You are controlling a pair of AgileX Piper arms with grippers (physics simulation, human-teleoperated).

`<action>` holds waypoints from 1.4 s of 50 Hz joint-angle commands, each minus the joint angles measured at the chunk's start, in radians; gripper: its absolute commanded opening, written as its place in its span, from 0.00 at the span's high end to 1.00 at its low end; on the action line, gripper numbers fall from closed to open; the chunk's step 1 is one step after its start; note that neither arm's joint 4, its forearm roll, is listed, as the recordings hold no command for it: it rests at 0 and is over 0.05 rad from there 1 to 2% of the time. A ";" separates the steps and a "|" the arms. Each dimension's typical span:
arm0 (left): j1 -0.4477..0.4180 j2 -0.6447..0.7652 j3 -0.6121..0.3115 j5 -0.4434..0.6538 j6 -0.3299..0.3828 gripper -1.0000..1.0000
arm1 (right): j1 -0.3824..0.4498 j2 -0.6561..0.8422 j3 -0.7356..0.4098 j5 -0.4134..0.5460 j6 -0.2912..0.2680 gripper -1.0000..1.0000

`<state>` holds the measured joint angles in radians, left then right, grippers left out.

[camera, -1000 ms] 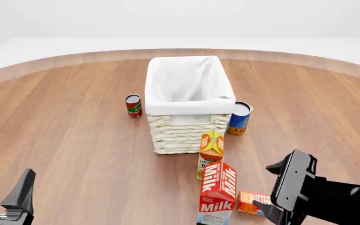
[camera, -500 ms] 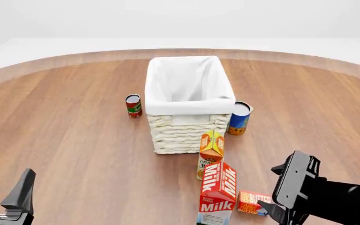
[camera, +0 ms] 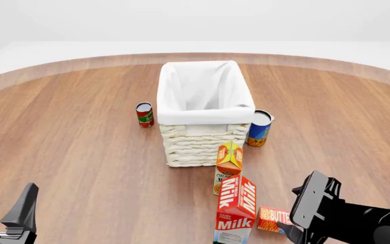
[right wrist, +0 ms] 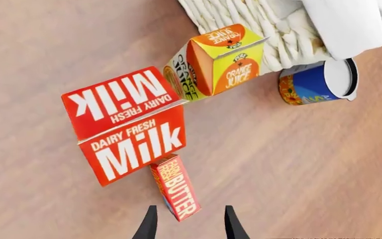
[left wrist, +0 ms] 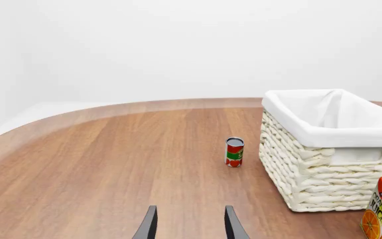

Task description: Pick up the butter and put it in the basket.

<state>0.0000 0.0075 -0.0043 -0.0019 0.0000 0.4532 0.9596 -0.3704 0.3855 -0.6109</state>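
L tool (camera: 4, 203) is sitting at the near-left desk (camera: 79, 152) edge, fingers spread w/ nothing between; no change vs 1 s ago. Small red can (camera: 144, 115) is standing just left of the basket (camera: 202, 109), which is resting mid-desk, liner showing inside. Blue can (camera: 259, 128) is at the basket's right-front corner. Juice carton (camera: 227, 166) is standing just in front of the basket, milk carton (camera: 237, 209) nearer still. Butter (camera: 273, 219) is lying flat on the desk just right of the milk carton. R tool (right wrist: 188, 223) has dropped lower & closer to the butter than 1 s ago; fingers are spread, tips straddling the butter's near end, not yet pinching.
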 commanded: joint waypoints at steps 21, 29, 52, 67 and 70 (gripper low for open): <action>0.000 0.000 0.000 0.000 0.000 0.00 | -0.043 0.059 0.156 -0.206 0.057 0.00; 0.000 0.000 0.000 0.000 0.000 0.00 | -0.052 0.069 0.159 -0.213 0.047 0.00; 0.000 0.000 0.000 0.000 0.000 0.00 | -0.133 0.202 0.122 -0.291 -0.091 0.00; 0.000 0.000 0.000 0.000 0.000 0.00 | -0.103 0.189 0.126 -0.283 -0.081 0.00; 0.000 0.000 0.000 0.000 0.000 0.00 | -0.098 0.186 0.131 -0.286 -0.080 0.00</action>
<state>0.0000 0.0075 -0.0043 -0.0019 0.0000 0.3441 1.1487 -0.2410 0.0999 -0.6899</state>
